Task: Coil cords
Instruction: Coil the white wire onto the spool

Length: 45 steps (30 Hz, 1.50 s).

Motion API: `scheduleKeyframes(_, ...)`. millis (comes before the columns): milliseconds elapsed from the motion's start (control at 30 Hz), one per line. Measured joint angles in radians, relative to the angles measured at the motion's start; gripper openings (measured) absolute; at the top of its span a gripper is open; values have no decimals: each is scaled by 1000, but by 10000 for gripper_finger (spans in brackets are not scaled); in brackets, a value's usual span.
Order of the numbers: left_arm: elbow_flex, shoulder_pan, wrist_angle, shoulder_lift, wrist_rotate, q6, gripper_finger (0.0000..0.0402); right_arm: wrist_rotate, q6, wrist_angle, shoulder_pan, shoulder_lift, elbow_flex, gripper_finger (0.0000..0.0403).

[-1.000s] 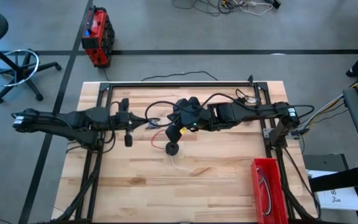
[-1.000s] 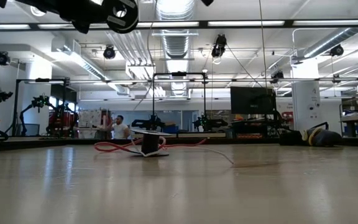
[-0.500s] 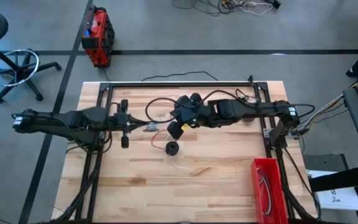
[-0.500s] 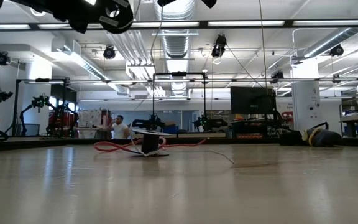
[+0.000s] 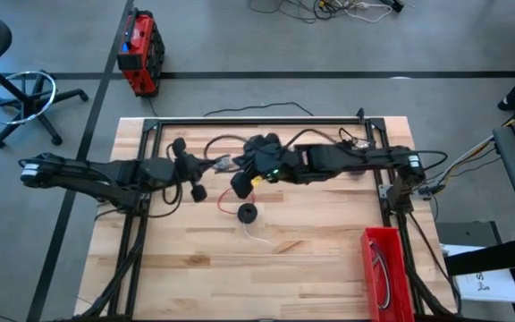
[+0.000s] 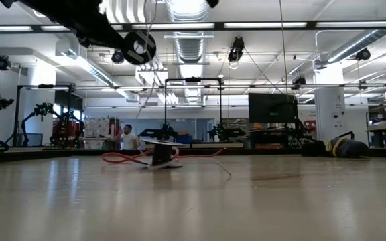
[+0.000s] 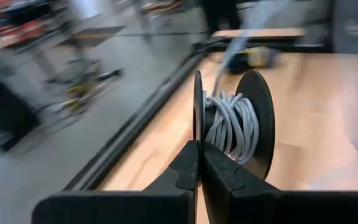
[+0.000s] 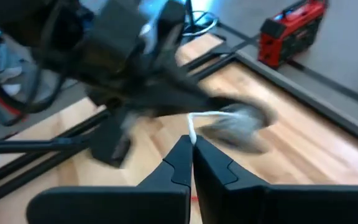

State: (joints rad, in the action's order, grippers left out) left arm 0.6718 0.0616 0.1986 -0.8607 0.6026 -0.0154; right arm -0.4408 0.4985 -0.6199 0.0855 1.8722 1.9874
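A black spool point(image 7: 232, 127) wound with pale white cord hangs above the table's middle, and my left gripper point(image 7: 199, 158) is shut on it. The spool shows as a dark disc point(image 6: 138, 48) in the low view and lies beside my left gripper point(image 5: 206, 170) in the high view. My right gripper point(image 8: 191, 146) is shut on the white cord next to that spool, near the table's centre point(image 5: 240, 183). A second black spool point(image 5: 248, 213) stands on the table with a red cord point(image 6: 119, 158) looped at its foot. Loose white cord point(image 5: 262, 240) trails on the wood toward the near edge. My left gripper pinches one flange of the spool at its rim point(image 7: 197, 118) between its two fingers. The fingers come about level from the table's left. The spool is lifted clear of the table, flanges upright. My right gripper pinches the white cord point(image 8: 191, 127) between its fingertips, coming from the table's right. From the fingers the cord runs across to the held spool.
A black metal frame point(image 5: 257, 121) borders the table's far, left and right sides. A red bin point(image 5: 384, 268) with a cord inside sits at the near right corner. Bare wood lies along the near edge. A red toolbox point(image 5: 139, 52) stands on the floor beyond.
My left gripper has swung a little toward the far edge and the table's right, turning, and the spool has come lower. My right gripper has moved toward the table's left and far edge, up to the spool. The loose white cord on the table has been drawn in.
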Motion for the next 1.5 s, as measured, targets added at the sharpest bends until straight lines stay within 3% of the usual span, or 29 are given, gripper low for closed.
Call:
scheduleKeyframes(167,-10,0,-52,-59,170,-68,0,73,1,100,2,75,-1,0)
scheduleKeyframes(400,-60,-1,-219,-45,191,-73,0,136,5,139,4,179,-2,0)
scheduleKeyframes(667,-166,1,-463,34,47,-85,0,161,-2,175,2,257,-2,0)
scheduleKeyframes(800,-212,1,-547,68,24,-113,0,157,-24,212,2,279,-1,0)
scheduleKeyframes(1500,-224,1,-536,186,-52,-181,0,39,-91,226,36,305,-25,0)
